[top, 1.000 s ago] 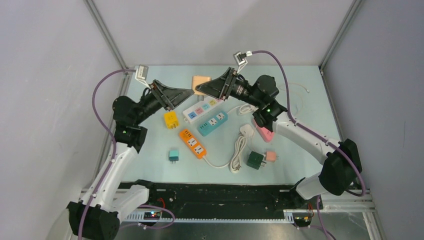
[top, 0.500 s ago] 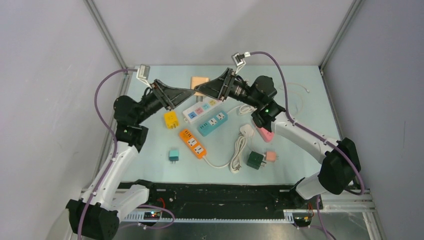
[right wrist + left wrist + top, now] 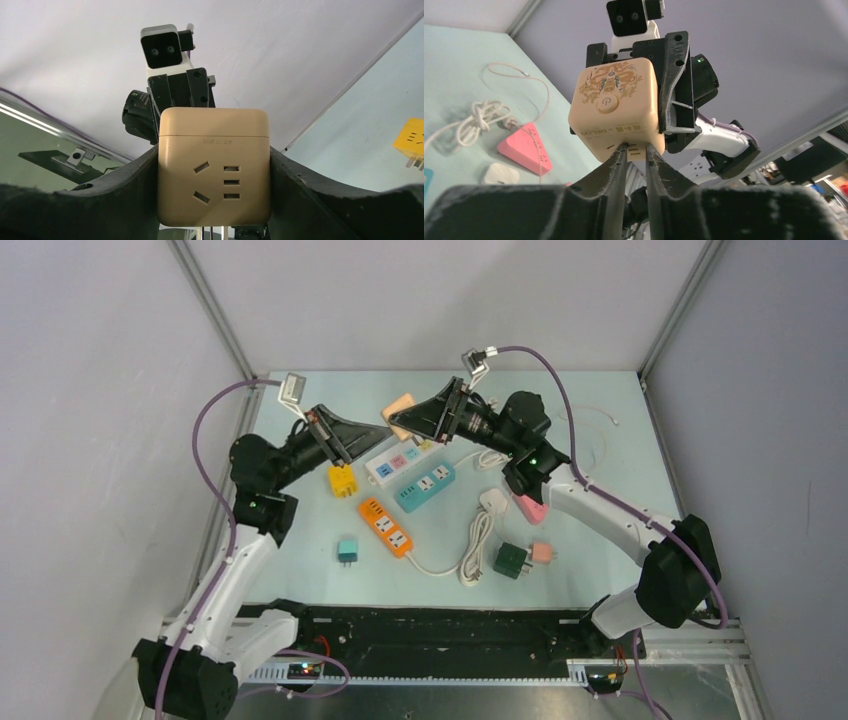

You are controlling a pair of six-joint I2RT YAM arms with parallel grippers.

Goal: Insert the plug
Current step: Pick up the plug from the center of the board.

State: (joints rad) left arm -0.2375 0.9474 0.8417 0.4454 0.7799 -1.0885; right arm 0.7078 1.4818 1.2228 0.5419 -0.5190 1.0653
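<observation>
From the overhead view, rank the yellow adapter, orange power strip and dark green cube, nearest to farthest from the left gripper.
From the left gripper, at the beige cube:
1. Yellow adapter, close by, left side.
2. Orange power strip, table middle.
3. Dark green cube, near right.

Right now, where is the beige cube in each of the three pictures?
Top external: beige cube at back centre, where both arms' tips meet.
Left wrist: upper centre, just above the left fingers.
Right wrist: dead centre, sockets facing the camera.
Shared landmark: the black right fingers clamping its sides.
</observation>
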